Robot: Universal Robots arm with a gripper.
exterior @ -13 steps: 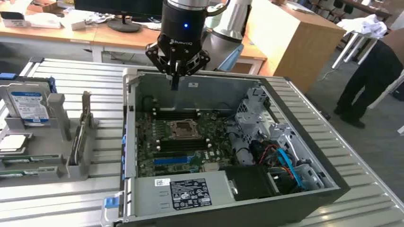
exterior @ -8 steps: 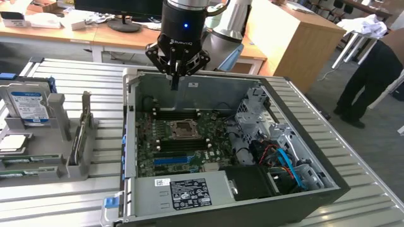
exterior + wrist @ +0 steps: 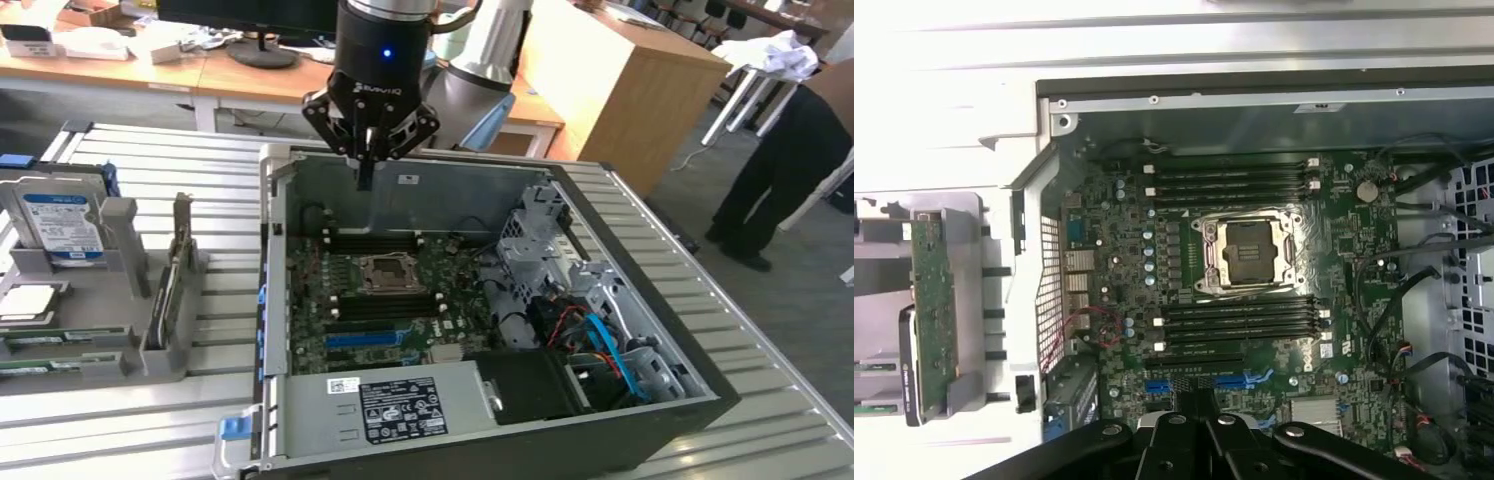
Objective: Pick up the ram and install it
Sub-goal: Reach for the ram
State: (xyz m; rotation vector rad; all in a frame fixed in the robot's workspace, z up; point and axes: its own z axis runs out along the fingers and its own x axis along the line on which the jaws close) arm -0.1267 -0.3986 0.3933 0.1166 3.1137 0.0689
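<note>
1. Grey plastic holder point(image 3: 127, 335) sits on the slatted metal table point(image 3: 147, 150) along its edge at the exterior view's left. A silver hard drive point(image 3: 60, 225) with a blue-white label stands upright at the holder's far end.
2. Green and thin, the ram point(image 3: 934, 300) stands on its long edge in slots at the holder's near end. It is outside the case and well apart from the arm's hand.
3. Black gripper point(image 3: 364, 180) hangs point-down over the case's far wall, near its far corner on the exterior view's left. Its fingers are clenched together with nothing between them.
4. The computer case point(image 3: 276, 300) lies open on its side in the middle of the table, just beside the holder. Inside it lies the green motherboard point(image 3: 461, 285), with the processor socket point(image 3: 390, 268) in the middle and long black memory slots point(image 3: 1234, 180) on both sides of the socket.
5. A silver power supply point(image 3: 400, 405) with a label fills the case's near edge. To the exterior view's right of it, red and blue cables point(image 3: 601, 340) run through the metal drive bay.
6. A person point(image 3: 787, 160) in dark clothes stands on the floor beyond the table's far corner at the exterior view's right.
</note>
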